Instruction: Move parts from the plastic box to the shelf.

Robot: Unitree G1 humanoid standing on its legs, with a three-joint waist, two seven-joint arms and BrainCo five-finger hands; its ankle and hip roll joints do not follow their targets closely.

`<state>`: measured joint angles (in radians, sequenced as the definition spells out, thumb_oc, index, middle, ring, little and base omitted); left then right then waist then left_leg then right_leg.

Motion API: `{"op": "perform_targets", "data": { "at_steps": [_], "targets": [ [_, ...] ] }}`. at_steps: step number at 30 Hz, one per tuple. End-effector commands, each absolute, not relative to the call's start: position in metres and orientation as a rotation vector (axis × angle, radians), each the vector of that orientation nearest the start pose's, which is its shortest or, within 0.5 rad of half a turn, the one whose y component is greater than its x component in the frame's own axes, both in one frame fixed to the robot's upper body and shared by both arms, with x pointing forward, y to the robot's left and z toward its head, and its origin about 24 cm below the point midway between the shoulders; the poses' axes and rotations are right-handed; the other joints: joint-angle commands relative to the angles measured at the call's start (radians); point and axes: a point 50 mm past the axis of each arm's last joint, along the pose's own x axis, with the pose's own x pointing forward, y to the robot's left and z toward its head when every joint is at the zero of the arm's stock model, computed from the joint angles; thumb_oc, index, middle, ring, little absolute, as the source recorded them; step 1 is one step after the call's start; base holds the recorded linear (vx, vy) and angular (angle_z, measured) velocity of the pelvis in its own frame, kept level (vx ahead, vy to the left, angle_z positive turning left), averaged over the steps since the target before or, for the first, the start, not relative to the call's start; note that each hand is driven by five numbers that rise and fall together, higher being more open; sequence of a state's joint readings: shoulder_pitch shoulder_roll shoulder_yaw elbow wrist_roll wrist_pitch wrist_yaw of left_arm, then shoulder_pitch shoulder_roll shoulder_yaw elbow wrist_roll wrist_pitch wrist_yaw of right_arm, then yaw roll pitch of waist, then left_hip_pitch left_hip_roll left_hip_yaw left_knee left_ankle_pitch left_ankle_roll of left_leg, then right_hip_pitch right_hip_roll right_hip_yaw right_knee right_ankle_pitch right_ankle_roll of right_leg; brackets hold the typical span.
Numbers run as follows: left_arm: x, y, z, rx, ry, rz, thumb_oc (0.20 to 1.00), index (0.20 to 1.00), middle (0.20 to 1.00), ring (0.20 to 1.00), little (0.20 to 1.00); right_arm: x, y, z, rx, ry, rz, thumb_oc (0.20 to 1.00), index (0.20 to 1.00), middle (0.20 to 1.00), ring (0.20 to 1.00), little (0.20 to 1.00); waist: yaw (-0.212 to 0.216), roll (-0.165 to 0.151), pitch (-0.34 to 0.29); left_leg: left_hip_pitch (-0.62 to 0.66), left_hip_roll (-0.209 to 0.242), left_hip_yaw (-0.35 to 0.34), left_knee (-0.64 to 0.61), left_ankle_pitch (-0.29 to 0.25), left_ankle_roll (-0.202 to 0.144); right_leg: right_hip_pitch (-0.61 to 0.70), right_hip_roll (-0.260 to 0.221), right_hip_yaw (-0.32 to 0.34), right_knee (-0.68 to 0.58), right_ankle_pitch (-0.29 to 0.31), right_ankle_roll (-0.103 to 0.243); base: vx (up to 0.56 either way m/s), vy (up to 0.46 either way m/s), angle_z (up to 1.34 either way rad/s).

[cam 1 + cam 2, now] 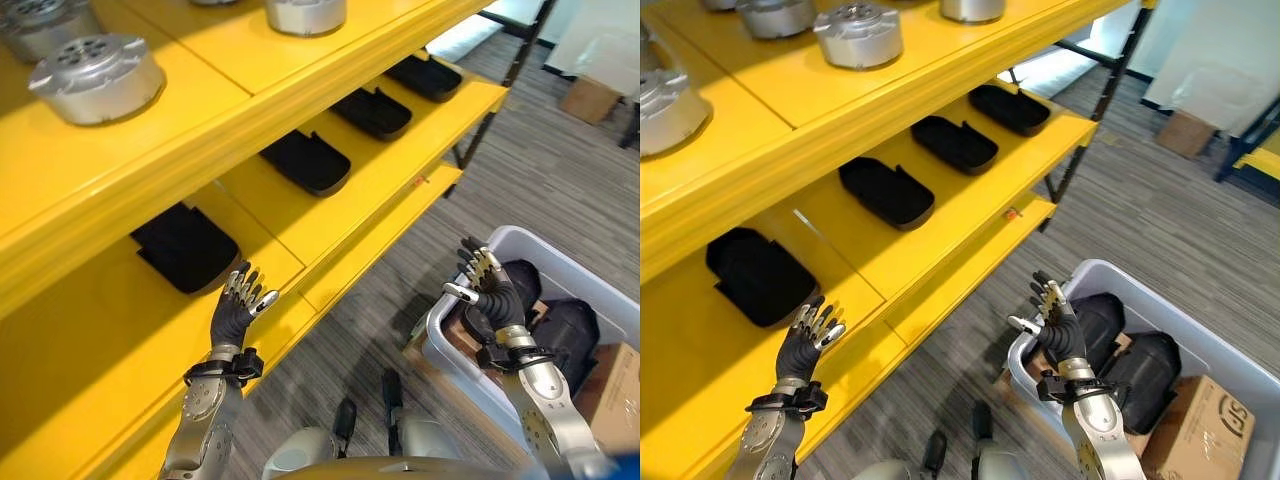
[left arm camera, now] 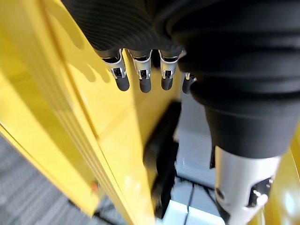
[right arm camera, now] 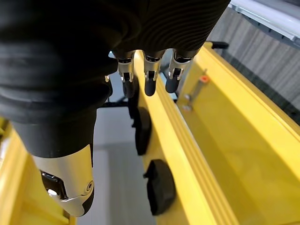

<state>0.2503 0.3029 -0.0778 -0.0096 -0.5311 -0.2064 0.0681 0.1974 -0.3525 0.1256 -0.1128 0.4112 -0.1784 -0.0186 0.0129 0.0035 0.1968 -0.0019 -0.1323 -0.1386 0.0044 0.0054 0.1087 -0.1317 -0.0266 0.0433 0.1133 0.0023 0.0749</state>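
A grey plastic box (image 1: 536, 241) stands on the floor at the right with black parts (image 1: 566, 332) inside. My right hand (image 1: 488, 291) hovers over its near left rim, fingers straight and spread, holding nothing. On the yellow shelf (image 1: 330, 245), a row of black parts (image 1: 305, 160) lies on the middle level. My left hand (image 1: 237, 306) is raised in front of that level, just below the nearest black part (image 1: 185, 247), open and empty. The left wrist view shows its fingers (image 2: 141, 76) straight, and the right wrist view shows the right hand's fingers (image 3: 150, 78) straight too.
Round silver parts (image 1: 97, 78) sit on the top shelf level. A cardboard box (image 1: 1200, 430) lies in the plastic box beside the black parts. Another cardboard box (image 1: 590, 97) stands on the grey carpet far right, beyond the shelf's dark upright (image 1: 520, 55).
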Motion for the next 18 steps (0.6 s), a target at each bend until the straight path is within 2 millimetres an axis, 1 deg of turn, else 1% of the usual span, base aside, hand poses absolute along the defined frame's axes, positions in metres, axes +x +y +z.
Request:
{"op": "perform_targets", "data": {
  "at_steps": [1, 2, 3, 5, 6, 7, 8, 9, 10, 11, 12, 13, 14, 15, 16, 17, 18],
  "targets": [
    [0.188, 0.223, 0.027, -0.207, -0.018, 0.126, 1.0, 1.0, 1.0, 1.0, 1.0, 0.216, -0.188, 0.057, 0.123, -0.115, 0.101, 1.0, 1.0, 1.0, 1.0, 1.0, 0.017, -0.018, -0.056, -0.069, 0.025, -0.054, -0.014, 0.032, -0.083, 0.145, 0.026, 0.012, -0.16, 0.011, 0.008, 0.04, 0.081, -0.75],
    [0.187, 0.225, 0.028, -0.208, -0.012, 0.133, 1.0, 1.0, 1.0, 1.0, 1.0, 0.215, -0.184, 0.054, 0.154, -0.095, 0.12, 1.0, 1.0, 1.0, 1.0, 1.0, 0.016, -0.023, -0.061, -0.057, 0.031, -0.032, -0.019, 0.025, -0.073, 0.144, 0.022, 0.025, -0.153, 0.01, 0.012, 0.02, 0.054, -0.4],
    [0.187, 0.225, 0.027, -0.208, -0.012, 0.133, 1.0, 1.0, 1.0, 1.0, 1.0, 0.215, -0.184, 0.054, 0.154, -0.095, 0.12, 1.0, 1.0, 1.0, 1.0, 1.0, 0.018, -0.023, -0.06, -0.056, 0.032, -0.03, -0.02, 0.024, -0.072, 0.144, 0.022, 0.027, -0.152, 0.01, 0.012, 0.04, 0.077, -0.2],
    [0.185, 0.228, 0.027, -0.198, -0.001, 0.136, 1.0, 1.0, 1.0, 1.0, 1.0, 0.214, -0.18, 0.051, 0.177, -0.075, 0.145, 1.0, 1.0, 1.0, 1.0, 1.0, 0.017, -0.026, -0.062, -0.041, 0.033, 0.0, -0.014, 0.006, -0.061, 0.143, 0.022, 0.049, -0.136, 0.005, 0.019, 0.04, 0.118, -0.28],
    [0.186, 0.23, 0.028, -0.18, 0.003, 0.129, 1.0, 1.0, 1.0, 1.0, 1.0, 0.214, -0.178, 0.051, 0.186, -0.069, 0.157, 1.0, 1.0, 1.0, 1.0, 1.0, 0.01, -0.027, -0.054, -0.041, 0.034, 0.018, 0.0, -0.008, -0.05, 0.126, 0.026, 0.075, -0.104, 0.004, 0.023, 0.03, 0.154, -0.57],
    [0.186, 0.23, 0.028, -0.177, 0.003, 0.128, 1.0, 1.0, 1.0, 1.0, 1.0, 0.214, -0.178, 0.05, 0.189, -0.066, 0.159, 1.0, 1.0, 1.0, 1.0, 1.0, 0.01, -0.028, -0.052, -0.043, 0.035, 0.029, 0.005, -0.014, -0.045, 0.116, 0.027, 0.085, -0.089, 0.0, 0.024, -0.07, 0.159, -0.69],
    [0.189, 0.232, 0.031, -0.159, -0.004, 0.119, 1.0, 1.0, 1.0, 1.0, 1.0, 0.216, -0.175, 0.052, 0.193, -0.069, 0.173, 1.0, 1.0, 1.0, 1.0, 1.0, -0.002, -0.029, -0.03, -0.062, 0.036, 0.054, 0.033, -0.026, -0.036, 0.068, 0.035, 0.103, -0.037, 0.002, 0.034, -0.07, 0.084, -0.75],
    [0.189, 0.232, 0.031, -0.159, -0.004, 0.118, 1.0, 1.0, 1.0, 1.0, 1.0, 0.216, -0.175, 0.052, 0.193, -0.07, 0.173, 1.0, 1.0, 1.0, 1.0, 1.0, 0.001, -0.029, -0.031, -0.066, 0.036, 0.057, 0.036, -0.028, -0.036, 0.063, 0.036, 0.106, -0.032, 0.0, 0.034, -0.19, 0.073, -0.87],
    [0.193, 0.238, 0.038, -0.131, -0.031, 0.129, 1.0, 1.0, 1.0, 1.0, 1.0, 0.223, -0.167, 0.058, 0.187, -0.096, 0.211, 1.0, 1.0, 1.0, 1.0, 1.0, 0.022, -0.021, -0.006, -0.094, 0.06, 0.1, 0.06, -0.042, -0.036, 0.007, 0.002, -0.016, 0.048, -0.017, 0.052, -0.18, -0.019, -0.73],
    [0.195, 0.243, 0.044, -0.121, -0.052, 0.147, 1.0, 1.0, 1.0, 1.0, 1.0, 0.229, -0.159, 0.061, 0.188, -0.11, 0.226, 1.0, 1.0, 1.0, 1.0, 1.0, 0.058, -0.003, -0.005, -0.113, 0.116, 0.159, 0.067, -0.046, -0.056, 0.014, -0.116, -0.242, 0.078, -0.035, 0.051, -0.17, -0.038, -1.43],
    [0.194, 0.244, 0.044, -0.123, -0.05, 0.154, 1.0, 1.0, 1.0, 1.0, 1.0, 0.231, -0.158, 0.06, 0.188, -0.107, 0.23, 1.0, 1.0, 1.0, 1.0, 1.0, 0.055, 0.003, -0.001, -0.105, 0.134, 0.171, 0.068, -0.048, -0.062, 0.028, -0.149, -0.273, 0.082, -0.027, 0.045, -0.04, -0.059, -1.83],
    [0.193, 0.246, 0.044, -0.12, -0.047, 0.159, 1.0, 1.0, 1.0, 1.0, 1.0, 0.231, -0.156, 0.061, 0.194, -0.109, 0.231, 1.0, 1.0, 1.0, 1.0, 1.0, 0.058, 0.004, 0.003, -0.097, 0.146, 0.182, 0.07, -0.051, -0.064, 0.037, -0.177, -0.278, 0.077, -0.008, 0.044, 0.02, -0.063, -1.87],
    [0.191, 0.247, 0.043, -0.118, -0.042, 0.168, 1.0, 1.0, 1.0, 1.0, 1.0, 0.232, -0.156, 0.061, 0.201, -0.111, 0.227, 1.0, 1.0, 1.0, 1.0, 1.0, 0.063, 0.001, 0.005, -0.094, 0.153, 0.189, 0.072, -0.055, -0.066, 0.05, -0.219, -0.28, 0.058, 0.032, 0.053, -0.02, -0.131, -0.95],
    [0.19, 0.249, 0.043, -0.117, -0.038, 0.178, 1.0, 1.0, 1.0, 1.0, 1.0, 0.235, -0.154, 0.065, 0.194, -0.121, 0.23, 1.0, 1.0, 1.0, 1.0, 1.0, 0.075, -0.013, 0.006, -0.106, 0.159, 0.205, 0.088, -0.066, -0.072, 0.071, -0.297, -0.3, 0.016, 0.122, 0.081, -0.05, -0.181, -0.21],
    [0.19, 0.251, 0.043, -0.112, -0.036, 0.185, 1.0, 1.0, 1.0, 1.0, 1.0, 0.236, -0.153, 0.066, 0.194, -0.125, 0.233, 1.0, 1.0, 1.0, 1.0, 1.0, 0.081, -0.02, 0.005, -0.115, 0.168, 0.22, 0.095, -0.071, -0.08, 0.081, -0.338, -0.332, -0.019, 0.152, 0.096, -0.07, -0.213, -0.35],
    [0.188, 0.252, 0.043, -0.11, -0.034, 0.193, 1.0, 1.0, 1.0, 1.0, 1.0, 0.237, -0.152, 0.066, 0.195, -0.122, 0.235, 1.0, 1.0, 1.0, 1.0, 1.0, 0.088, -0.029, 0.006, -0.123, 0.175, 0.24, 0.111, -0.081, -0.086, 0.093, -0.373, -0.368, -0.054, 0.196, 0.115, -0.01, -0.211, -0.71],
    [0.186, 0.254, 0.042, -0.104, -0.03, 0.202, 1.0, 1.0, 1.0, 1.0, 1.0, 0.238, -0.152, 0.066, 0.188, -0.125, 0.238, 1.0, 1.0, 1.0, 1.0, 1.0, 0.093, -0.035, 0.003, -0.119, 0.192, 0.248, 0.118, -0.101, -0.098, 0.101, -0.378, -0.382, -0.066, 0.208, 0.136, -0.03, -0.229, -0.74]
  ]
}}
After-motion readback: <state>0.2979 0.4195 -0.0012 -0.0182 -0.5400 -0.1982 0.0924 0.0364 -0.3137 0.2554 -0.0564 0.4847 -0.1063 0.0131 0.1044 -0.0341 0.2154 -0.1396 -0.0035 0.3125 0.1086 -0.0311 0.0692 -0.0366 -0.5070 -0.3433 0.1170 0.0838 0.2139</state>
